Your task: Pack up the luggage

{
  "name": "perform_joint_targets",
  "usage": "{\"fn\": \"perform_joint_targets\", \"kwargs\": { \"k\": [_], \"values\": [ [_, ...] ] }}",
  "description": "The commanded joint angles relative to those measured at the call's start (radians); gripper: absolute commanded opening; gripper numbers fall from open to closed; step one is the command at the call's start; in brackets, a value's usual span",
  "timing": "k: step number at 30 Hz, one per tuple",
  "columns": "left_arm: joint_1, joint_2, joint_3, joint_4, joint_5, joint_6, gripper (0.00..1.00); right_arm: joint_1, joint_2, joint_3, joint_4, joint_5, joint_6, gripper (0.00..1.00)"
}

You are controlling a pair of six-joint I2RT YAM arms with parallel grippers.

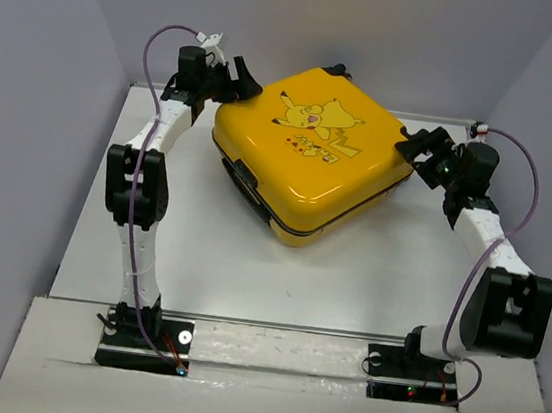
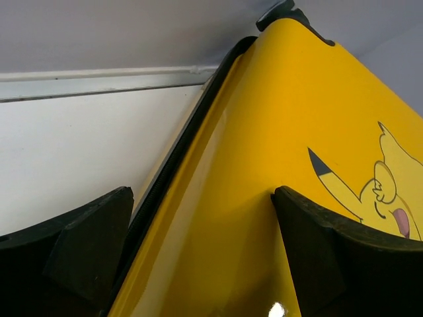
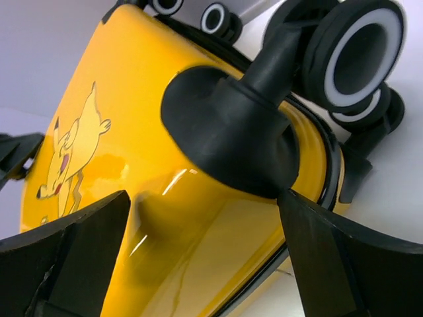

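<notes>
The luggage is a small yellow hard-shell suitcase with a cartoon print on its top. It lies flat and closed in the middle of the white table. My left gripper is open at its far left corner, with the jaws spread over the edge and black zipper seam. My right gripper is open at the right corner, its jaws straddling the shell just below a black wheel mount. Black-and-white caster wheels show beside it.
The table is white, with grey walls on both sides and behind. A black handle or latch sits on the suitcase's near left side. A metal rail runs along the near edge by the arm bases.
</notes>
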Motion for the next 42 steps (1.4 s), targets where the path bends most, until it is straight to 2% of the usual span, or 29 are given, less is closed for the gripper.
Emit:
{"fn": "perform_joint_targets", "kwargs": {
  "k": [1,5,9,14,17,19,22,26,30,31,33,34,35,36,37,39,42],
  "values": [
    [-0.029,-0.067,-0.182,-0.052,0.058,0.005,0.99,0.008,0.190,0.155,0.093,-0.106,-0.058,1.00],
    [-0.057,-0.158,-0.334,-0.018,0.015,0.003,0.99,0.037,0.298,0.232,0.109,-0.300,-0.066,0.93],
    [-0.064,-0.332,-0.509,-0.012,-0.069,-0.040,0.99,0.157,0.333,0.308,0.000,-0.350,-0.170,0.89],
    [-0.064,-0.547,-0.705,-0.016,-0.175,-0.055,0.99,0.191,0.326,0.318,-0.023,-0.360,-0.145,0.91],
    [-0.051,-0.650,-0.674,-0.079,-0.255,-0.052,0.99,0.191,0.298,0.344,-0.093,-0.335,-0.155,0.99],
    [-0.028,-0.701,-0.621,-0.110,-0.312,-0.057,0.99,0.191,0.269,0.394,-0.153,-0.311,-0.174,1.00],
    [-0.018,-0.756,-0.438,-0.188,-0.408,-0.049,0.99,0.191,0.223,0.489,-0.267,-0.303,-0.207,1.00],
    [-0.017,-0.847,-0.345,-0.252,-0.499,-0.019,0.99,0.191,0.139,0.574,-0.368,-0.283,-0.270,1.00],
    [-0.028,-0.980,-0.496,-0.254,-0.456,0.004,0.99,0.191,-0.004,0.499,-0.393,-0.288,-0.325,1.00],
    [-0.053,-1.052,-0.623,-0.239,-0.435,-0.003,0.99,0.191,-0.041,0.462,-0.390,-0.288,-0.335,1.00],
    [-0.075,-1.127,-0.758,-0.219,-0.369,-0.028,0.98,0.191,-0.180,0.276,-0.334,-0.288,-0.321,0.87],
    [-0.090,-1.209,-0.894,-0.199,-0.319,-0.043,0.95,0.200,-0.237,0.188,-0.297,-0.285,-0.289,0.76],
    [-0.113,-1.253,-0.956,-0.190,-0.305,-0.058,0.94,0.214,-0.294,0.096,-0.252,-0.279,-0.270,0.58],
    [-0.162,-1.294,-1.019,-0.182,-0.292,-0.098,0.89,0.214,-0.405,-0.073,-0.179,-0.265,-0.257,0.23],
    [-0.188,-1.369,-1.116,-0.181,-0.278,-0.126,0.81,0.240,-0.453,-0.146,-0.167,-0.246,-0.240,0.08],
    [-0.251,-1.431,-1.179,-0.191,-0.272,-0.160,0.71,0.249,-0.526,-0.292,-0.131,-0.211,-0.240,0.07],
    [-0.299,-1.525,-1.296,-0.167,-0.237,-0.235,0.55,0.276,-0.598,-0.378,-0.126,-0.174,-0.256,0.07]
  ]
}}
